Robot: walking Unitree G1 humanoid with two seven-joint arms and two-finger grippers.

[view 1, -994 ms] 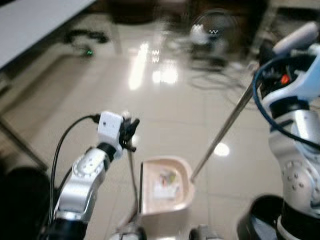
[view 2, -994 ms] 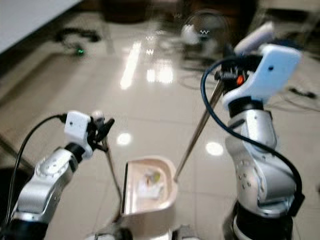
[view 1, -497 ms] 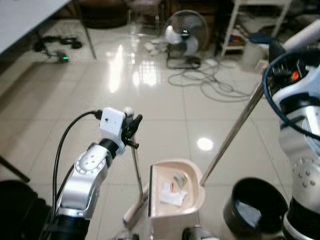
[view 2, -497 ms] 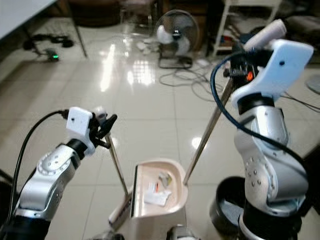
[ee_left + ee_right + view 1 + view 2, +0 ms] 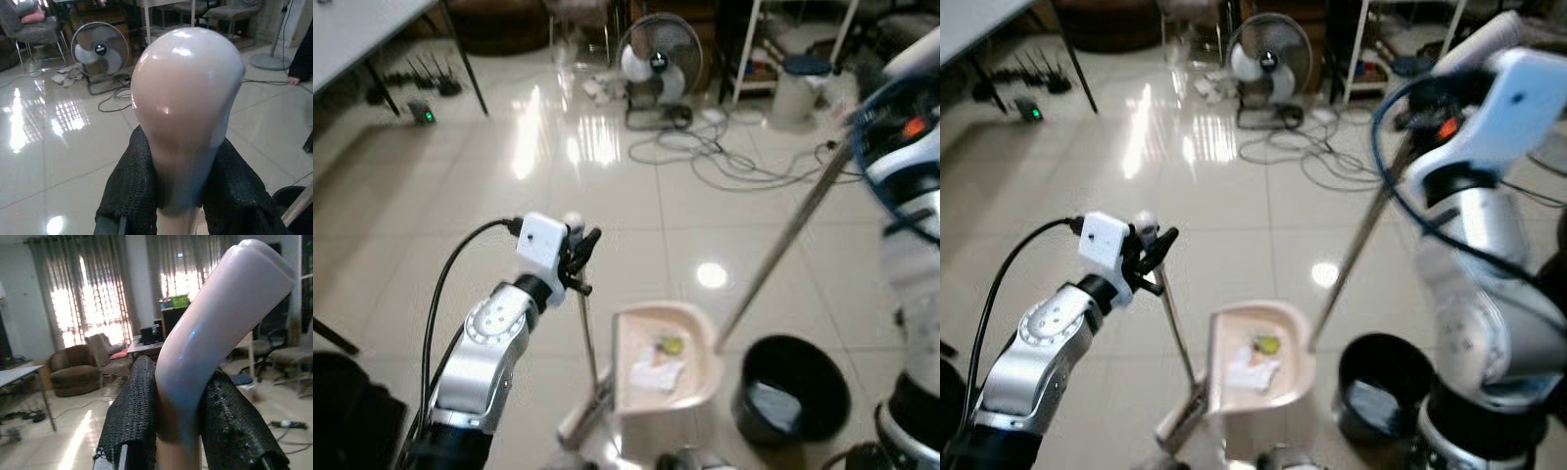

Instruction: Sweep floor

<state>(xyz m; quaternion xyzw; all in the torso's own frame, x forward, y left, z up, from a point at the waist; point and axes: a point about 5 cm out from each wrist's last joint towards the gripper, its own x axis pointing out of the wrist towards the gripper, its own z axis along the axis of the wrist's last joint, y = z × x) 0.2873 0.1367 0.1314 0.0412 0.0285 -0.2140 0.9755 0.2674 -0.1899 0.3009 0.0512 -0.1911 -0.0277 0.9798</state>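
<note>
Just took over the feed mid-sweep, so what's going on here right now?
The left gripper is shut on the broom handle, holding the broom beside the dustpan on the tiled floor with paper scraps in it. The right gripper is shut on the dustpan handle, its metal pole slanting down to the pan's rim. A black bin stands just right of the pan.

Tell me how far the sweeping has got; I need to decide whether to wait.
Done: scraps lie in the dustpan. In hand: left gripper holds the broom handle, right gripper the dustpan handle. Left: probably tipping the scraps into the black bin alongside.
</note>
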